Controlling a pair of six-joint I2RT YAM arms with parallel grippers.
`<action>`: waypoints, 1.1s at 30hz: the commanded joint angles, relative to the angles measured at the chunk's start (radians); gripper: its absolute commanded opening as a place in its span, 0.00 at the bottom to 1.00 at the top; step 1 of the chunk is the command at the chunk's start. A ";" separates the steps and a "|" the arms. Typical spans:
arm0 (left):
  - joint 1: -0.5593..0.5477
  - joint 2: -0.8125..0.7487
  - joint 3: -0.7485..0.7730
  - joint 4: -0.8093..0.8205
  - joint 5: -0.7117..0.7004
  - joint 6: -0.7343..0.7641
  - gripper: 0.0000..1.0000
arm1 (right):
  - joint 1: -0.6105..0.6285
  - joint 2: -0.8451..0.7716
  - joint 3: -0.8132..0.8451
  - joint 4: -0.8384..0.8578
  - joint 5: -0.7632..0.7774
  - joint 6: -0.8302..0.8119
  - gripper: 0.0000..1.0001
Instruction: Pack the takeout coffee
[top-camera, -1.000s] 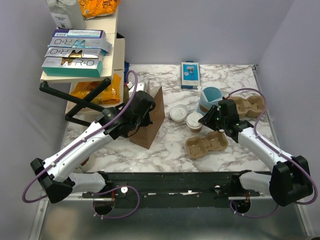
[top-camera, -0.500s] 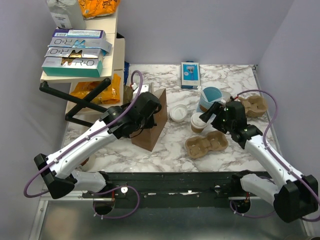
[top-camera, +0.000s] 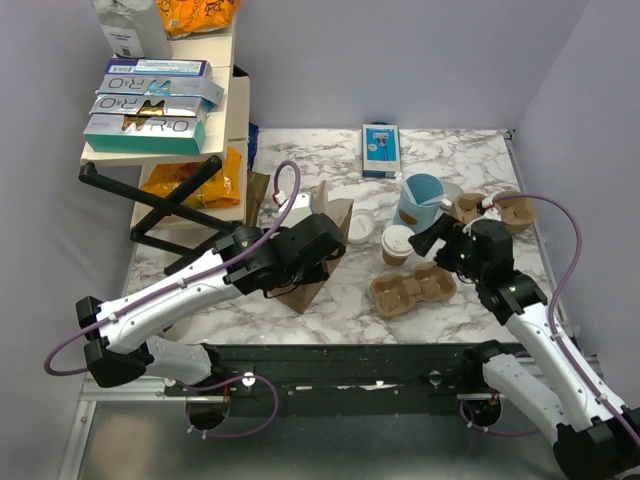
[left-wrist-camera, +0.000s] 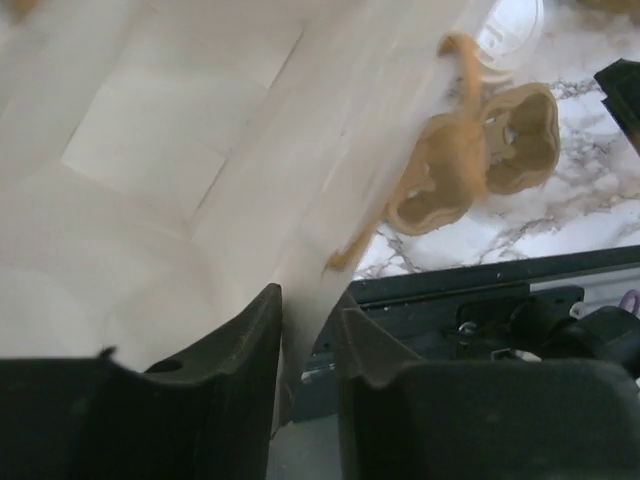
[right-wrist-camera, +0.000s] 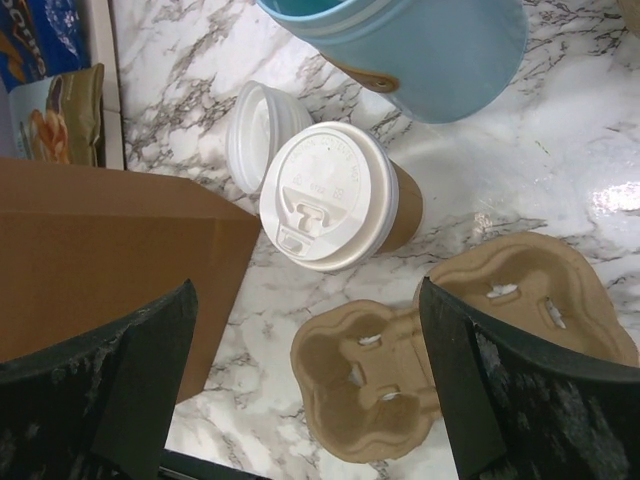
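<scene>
The takeout coffee, a tan paper cup with its white lid on, stands upright on the marble table. In the right wrist view the takeout coffee sits just ahead of my right gripper, whose jaws are spread wide and hold nothing. From above, the right gripper is just right of the cup. My left gripper is at the brown paper bag. Up close, the left gripper has a small gap between its fingers, and the bag's pale wall runs into that gap.
A loose white lid lies left of the cup and a light-blue mug stands behind it. One pulp carrier lies in front of the cup, another at the right. A razor pack lies at the back, a shelf at the left.
My right gripper opened off the cup and drew back to the right. My left arm carried the bag to the right, and its jaws have parted a little.
</scene>
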 joint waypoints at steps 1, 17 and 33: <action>-0.044 0.009 0.049 -0.053 -0.034 -0.049 0.55 | -0.002 -0.027 -0.025 -0.039 -0.002 -0.054 1.00; -0.044 -0.097 0.192 -0.055 -0.190 0.244 0.99 | -0.004 -0.027 -0.003 -0.038 -0.068 -0.248 1.00; 0.485 -0.180 -0.041 0.314 0.233 0.560 0.99 | -0.001 -0.081 0.118 0.092 -0.609 -0.331 1.00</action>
